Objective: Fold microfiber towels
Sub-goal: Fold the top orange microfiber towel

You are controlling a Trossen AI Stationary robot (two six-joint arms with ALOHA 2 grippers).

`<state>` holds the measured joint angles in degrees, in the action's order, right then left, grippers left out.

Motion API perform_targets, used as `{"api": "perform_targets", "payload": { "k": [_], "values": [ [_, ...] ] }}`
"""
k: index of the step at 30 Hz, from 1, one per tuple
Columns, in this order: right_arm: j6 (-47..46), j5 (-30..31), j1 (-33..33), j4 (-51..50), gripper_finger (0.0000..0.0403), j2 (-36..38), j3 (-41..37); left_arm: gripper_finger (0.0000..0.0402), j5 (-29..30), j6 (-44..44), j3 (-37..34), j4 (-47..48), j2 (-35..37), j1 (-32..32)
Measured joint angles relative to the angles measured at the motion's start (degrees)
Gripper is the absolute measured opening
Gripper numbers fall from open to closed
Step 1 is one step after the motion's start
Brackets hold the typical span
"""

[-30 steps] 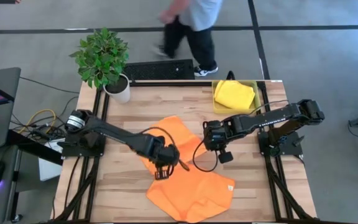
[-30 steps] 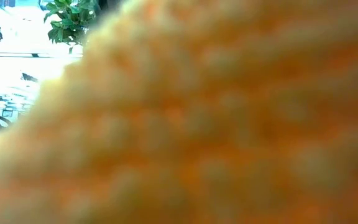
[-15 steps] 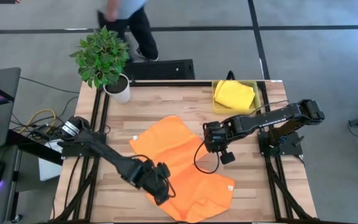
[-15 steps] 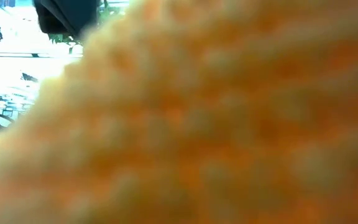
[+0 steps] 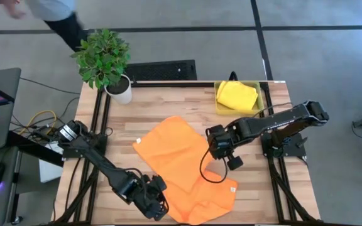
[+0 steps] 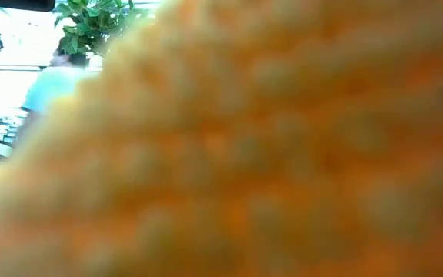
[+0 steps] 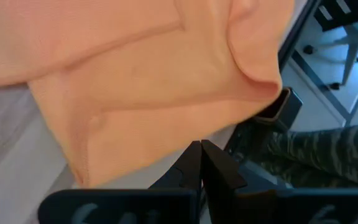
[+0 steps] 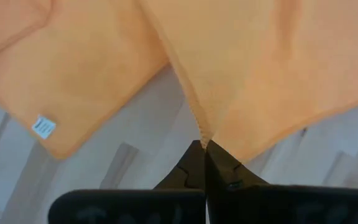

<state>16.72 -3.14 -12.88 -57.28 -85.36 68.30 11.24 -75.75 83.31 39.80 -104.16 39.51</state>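
Two orange towels lie overlapping on the table. The far one (image 5: 168, 147) lies spread out. The near one (image 5: 209, 194) reaches the table's near edge and fills the low view (image 6: 244, 154). A yellow towel (image 5: 236, 94) lies in the bin. My right gripper (image 5: 215, 147) is shut on the far orange towel's right corner. My left gripper (image 5: 159, 204) hovers shut at the near towel's left end, its tips (image 7: 201, 146) just off that towel's edge (image 7: 166, 152). I cannot tell whether they touch it. My right gripper pinches the far orange towel's right corner (image 8: 202, 132) between its two fingertips, where a hemmed edge runs into them. The fingers come from above, pointing steeply down. The corner is raised off the table and the rest of the towel lies on it.
A translucent yellow bin (image 5: 256, 94) stands at the far right corner and a potted plant (image 5: 105, 59) at the far left. A black cable loops (image 5: 209, 172) below my right arm. A person walks (image 5: 55, 16) beyond the far edge. Bare wood shows at the left.
My left gripper has swept from over the middle of the towels toward the table's near edge, rolling as it went, still shut. My right gripper has risen a little with the towel corner. The person behind the table has walked toward the left.
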Motion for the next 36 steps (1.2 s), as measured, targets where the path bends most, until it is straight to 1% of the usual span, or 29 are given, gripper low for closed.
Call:
{"api": "perform_targets", "payload": {
  "k": [8,12,15,17,19,22,25,28,30,32,34,36],
  "values": [
    [-0.2,0.0,1.5,3.9,0.0008,0.0,0.0,0.0,4.5,0.3,0.0,1.1,0.0,-0.5],
    [0.3,0.2,3.8,5.8,0.0008,-0.1,0.1,0.0,9.3,-3.0,0.0,3.3,0.0,-1.2],
    [0.8,0.2,5.7,5.8,0.0008,-0.1,0.1,0.0,12.9,-5.3,0.0,2.6,-0.2,-2.1],
    [0.7,0.2,6.6,5.5,0.0008,-0.1,0.1,0.0,13.2,-5.5,0.0,1.6,-1.0,-3.1],
    [0.8,0.2,7.3,5.3,0.0008,-0.1,0.1,0.0,12.5,-3.3,-0.1,1.4,-1.6,-3.6],
    [0.8,0.2,7.9,5.2,0.0008,-0.1,0.1,0.0001,11.8,2.0,0.0,-3.5,-2.8,-4.6],
    [0.2,0.1,8.2,5.6,0.0008,-0.1,0.1,0.0012,10.6,9.0,0.0,-9.1,-4.3,-5.2],
    [-1.9,0.0,8.7,6.1,0.0008,-0.1,0.4,0.0032,10.2,15.7,-0.1,-9.6,-5.6,-5.3],
    [-3.2,0.1,9.1,6.1,0.0008,-0.1,0.4,0.0049,11.0,17.5,0.0,-10.8,-6.8,-5.8],
    [-3.9,0.1,9.6,5.9,0.0008,-0.1,0.4,0.0068,11.9,19.3,-0.2,-9.5,-7.6,-5.9],
    [-5.1,0.1,9.8,5.7,0.0008,-0.2,0.4,0.0086,12.6,21.4,0.1,-12.9,-9.0,-6.5],
    [-6.1,0.1,10.3,6.2,0.0008,-0.1,0.4,0.0099,13.4,25.3,0.0,-13.7,-10.7,-6.5]
  ]
}}
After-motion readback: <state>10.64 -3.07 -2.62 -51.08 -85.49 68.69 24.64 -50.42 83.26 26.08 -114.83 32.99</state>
